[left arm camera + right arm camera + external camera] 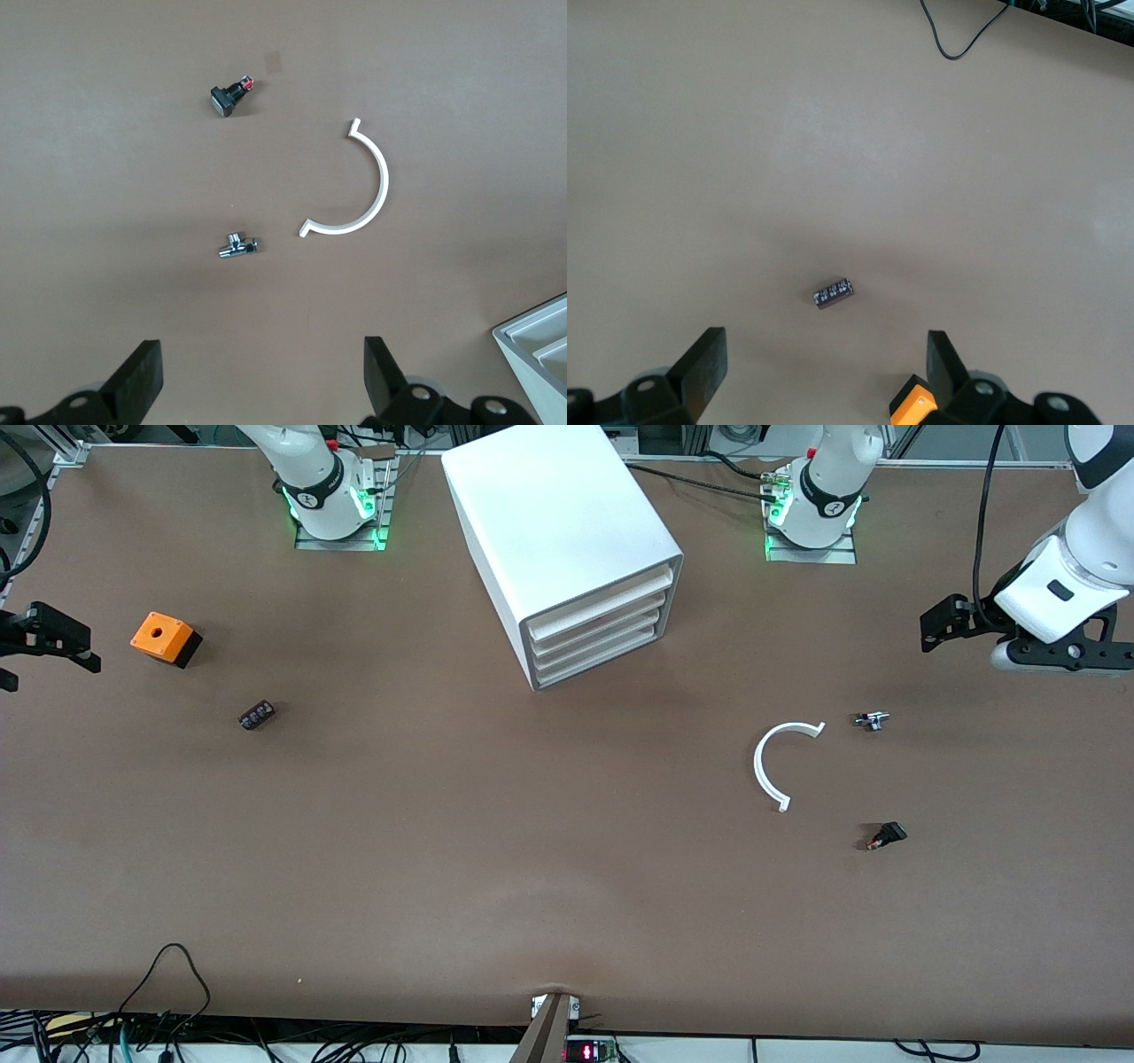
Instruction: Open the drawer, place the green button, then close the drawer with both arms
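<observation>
The white cabinet (558, 522) stands mid-table near the arms' bases. Its lowest drawer (595, 662) is shut, like the upper ones. A corner of the cabinet also shows in the left wrist view (542, 343). No green-capped button shows in any view. My left gripper (943, 624) (264, 381) is open and empty, up over the table at the left arm's end. My right gripper (49, 669) (826, 376) is open and empty, up over the right arm's end, close to the orange cube.
Toward the left arm's end lie a white arc piece (766, 766) (376, 190), a small silvery part (873, 720) (237, 247) and a small black part with a red end (886, 835) (229, 93). Toward the right arm's end lie an orange cube (164, 638) (914, 409) and a black oblong piece (256, 715) (833, 293).
</observation>
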Controlling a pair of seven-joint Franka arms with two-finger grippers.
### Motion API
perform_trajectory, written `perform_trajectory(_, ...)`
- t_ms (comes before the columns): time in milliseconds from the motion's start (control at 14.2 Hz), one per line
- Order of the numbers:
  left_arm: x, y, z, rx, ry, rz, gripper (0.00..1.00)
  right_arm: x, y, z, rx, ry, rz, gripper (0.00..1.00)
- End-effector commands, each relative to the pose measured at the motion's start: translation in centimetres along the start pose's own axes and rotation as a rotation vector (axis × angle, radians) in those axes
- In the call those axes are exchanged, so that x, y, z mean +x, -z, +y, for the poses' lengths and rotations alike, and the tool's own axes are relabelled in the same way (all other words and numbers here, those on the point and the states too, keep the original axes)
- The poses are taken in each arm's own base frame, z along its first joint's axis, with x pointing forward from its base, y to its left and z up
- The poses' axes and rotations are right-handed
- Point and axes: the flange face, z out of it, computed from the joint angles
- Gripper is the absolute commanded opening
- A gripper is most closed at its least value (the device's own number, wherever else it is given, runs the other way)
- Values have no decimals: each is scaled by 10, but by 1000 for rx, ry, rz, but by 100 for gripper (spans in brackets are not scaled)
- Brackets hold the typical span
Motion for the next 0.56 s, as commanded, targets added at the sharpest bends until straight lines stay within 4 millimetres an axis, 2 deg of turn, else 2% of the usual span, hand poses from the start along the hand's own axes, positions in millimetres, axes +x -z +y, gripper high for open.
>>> perform_trajectory(0, 0, 7, 2, 0, -19, -7, 100, -4, 5, -3, 8, -1, -2, 100)
perform_trajectory(491, 1, 6, 3, 0, -24, -9, 100, -4, 6, -4, 7, 5, 0, 100)
